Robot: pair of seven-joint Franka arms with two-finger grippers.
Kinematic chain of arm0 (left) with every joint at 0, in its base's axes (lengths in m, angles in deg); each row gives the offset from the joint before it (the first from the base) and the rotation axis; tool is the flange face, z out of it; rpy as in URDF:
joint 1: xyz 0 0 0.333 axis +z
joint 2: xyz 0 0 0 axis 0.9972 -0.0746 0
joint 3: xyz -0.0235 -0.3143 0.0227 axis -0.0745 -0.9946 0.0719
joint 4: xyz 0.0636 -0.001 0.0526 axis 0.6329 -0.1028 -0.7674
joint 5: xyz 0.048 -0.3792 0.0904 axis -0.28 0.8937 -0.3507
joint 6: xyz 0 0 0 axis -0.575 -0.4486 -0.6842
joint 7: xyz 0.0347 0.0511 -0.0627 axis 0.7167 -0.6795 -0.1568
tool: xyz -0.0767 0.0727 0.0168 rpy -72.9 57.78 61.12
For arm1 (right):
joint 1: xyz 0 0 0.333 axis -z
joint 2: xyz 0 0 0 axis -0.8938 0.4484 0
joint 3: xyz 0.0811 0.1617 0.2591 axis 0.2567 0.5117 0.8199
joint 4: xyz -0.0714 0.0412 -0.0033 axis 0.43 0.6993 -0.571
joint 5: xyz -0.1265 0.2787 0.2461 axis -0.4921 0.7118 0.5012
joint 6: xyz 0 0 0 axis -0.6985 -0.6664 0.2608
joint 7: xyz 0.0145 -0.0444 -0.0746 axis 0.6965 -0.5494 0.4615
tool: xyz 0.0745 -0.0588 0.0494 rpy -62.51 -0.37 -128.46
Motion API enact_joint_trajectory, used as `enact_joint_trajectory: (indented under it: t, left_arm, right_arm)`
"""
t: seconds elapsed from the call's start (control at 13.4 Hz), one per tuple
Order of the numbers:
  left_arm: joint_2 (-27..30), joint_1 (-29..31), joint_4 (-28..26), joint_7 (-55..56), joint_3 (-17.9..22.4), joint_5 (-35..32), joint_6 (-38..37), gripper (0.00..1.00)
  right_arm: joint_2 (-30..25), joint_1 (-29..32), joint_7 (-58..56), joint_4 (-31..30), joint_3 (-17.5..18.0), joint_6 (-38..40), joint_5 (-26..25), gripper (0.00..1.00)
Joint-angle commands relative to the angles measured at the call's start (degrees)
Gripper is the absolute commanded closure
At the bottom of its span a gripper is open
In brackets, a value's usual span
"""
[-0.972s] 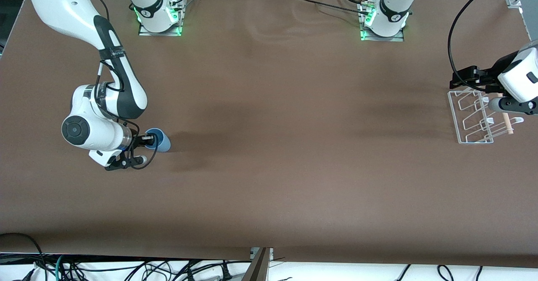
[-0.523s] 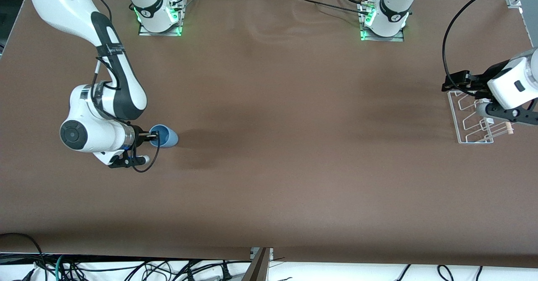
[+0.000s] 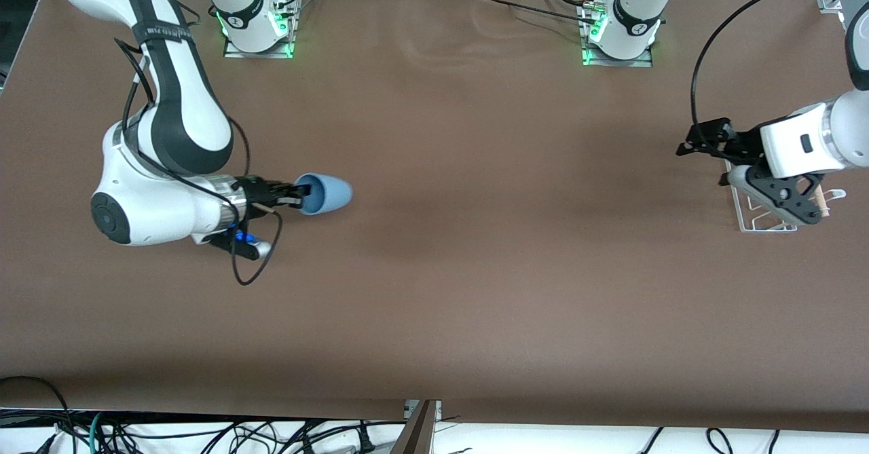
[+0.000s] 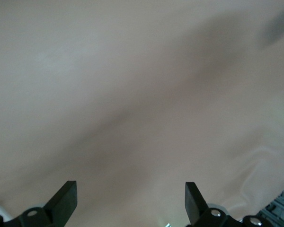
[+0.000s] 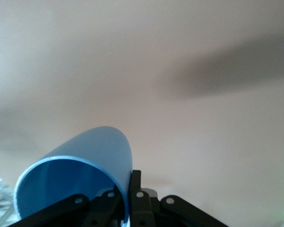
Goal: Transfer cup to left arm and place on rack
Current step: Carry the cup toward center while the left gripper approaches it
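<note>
One brown table, cables below

The left wrist view showed mostly bare worktop, a pale brownish surface crossed by a broad, soft diagonal shadow, with a darker patch in one corner. The left claw hung over it with its two black fingers spread wide apart and nothing between them. One fingertip and the other stood at the frame's lower edge, each bolted to a black mount of which only a part showed. Faint ripples marked the worktop near one finger, and some dark gear at the corner was too blurred to identify.
</note>
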Motion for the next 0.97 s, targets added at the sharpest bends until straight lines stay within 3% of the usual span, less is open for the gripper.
enact_joint_trajectory:
  t: [0.0, 0.22, 0.37, 0.6, 0.9]
  left_arm:
    - [-1.60, -0.22, 0.45, -7.93, -0.04, 4.89, 0.81, 0.00]
    - [-2.48, -0.22, 0.54, -18.74, -3.37, 5.78, 1.95, 0.00]
    - [-2.57, -0.22, 0.63, -24.62, -6.01, 5.96, 3.35, 0.00]
    - [-3.79, -0.14, 0.28, -32.81, -7.60, 11.56, 5.39, 0.00]
    - [-3.19, -0.05, -1.04, -33.62, -8.56, 17.12, 5.30, 0.00]
  right_arm:
    - [0.23, 0.15, 13.31, 3.32, 3.85, 1.69, 7.84, 1.00]
    - [0.67, -0.63, 27.74, 6.74, 9.13, -1.10, 13.65, 1.00]
    - [0.84, -2.47, 34.77, 6.93, 11.68, -7.85, 18.47, 1.00]
    - [0.84, -7.56, 43.40, 7.45, 12.04, -18.66, 23.05, 1.00]
    - [1.81, -11.71, 47.11, 8.25, 12.04, -26.16, 23.77, 1.00]
